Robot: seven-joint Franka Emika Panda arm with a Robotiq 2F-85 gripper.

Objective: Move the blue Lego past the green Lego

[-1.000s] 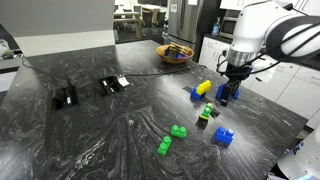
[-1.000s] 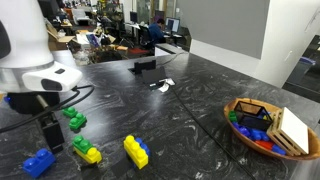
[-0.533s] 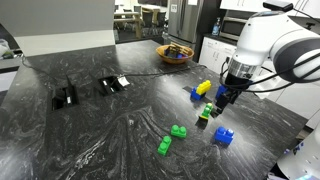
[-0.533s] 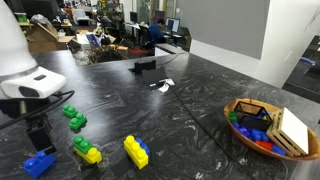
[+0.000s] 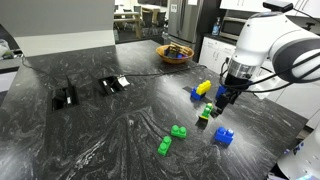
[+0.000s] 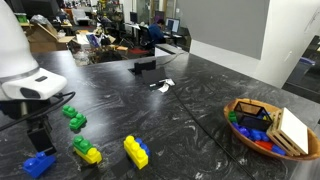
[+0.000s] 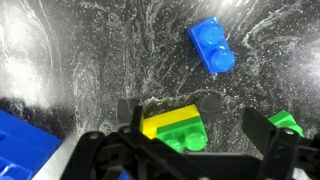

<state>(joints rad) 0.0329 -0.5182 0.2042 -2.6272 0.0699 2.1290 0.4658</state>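
Note:
The blue Lego (image 5: pixel 224 136) lies near the table's edge, also seen in an exterior view (image 6: pixel 38 162) and at the top of the wrist view (image 7: pixel 213 47). The green Lego pair (image 5: pixel 171 139) lies further in on the table, and shows in an exterior view (image 6: pixel 74 120). My gripper (image 5: pixel 228 96) hangs open and empty above a green-and-yellow Lego (image 7: pixel 175 128), which sits between the fingers (image 7: pixel 262 124) in the wrist view. The gripper (image 6: pixel 38 135) hangs well above and to one side of the blue Lego without touching it.
A yellow-and-blue Lego (image 5: pixel 202 88) lies behind the gripper. A green-and-yellow Lego (image 5: pixel 206 111) sits under it. A bowl of bricks (image 5: pixel 175 52) stands at the back. Two black items (image 5: pixel 64 97) and a paper lie further off. The table edge (image 5: pixel 290 135) is near.
The arm came down and shifted slightly toward the blue Lego during the first half second, then held still. No Lego has moved.

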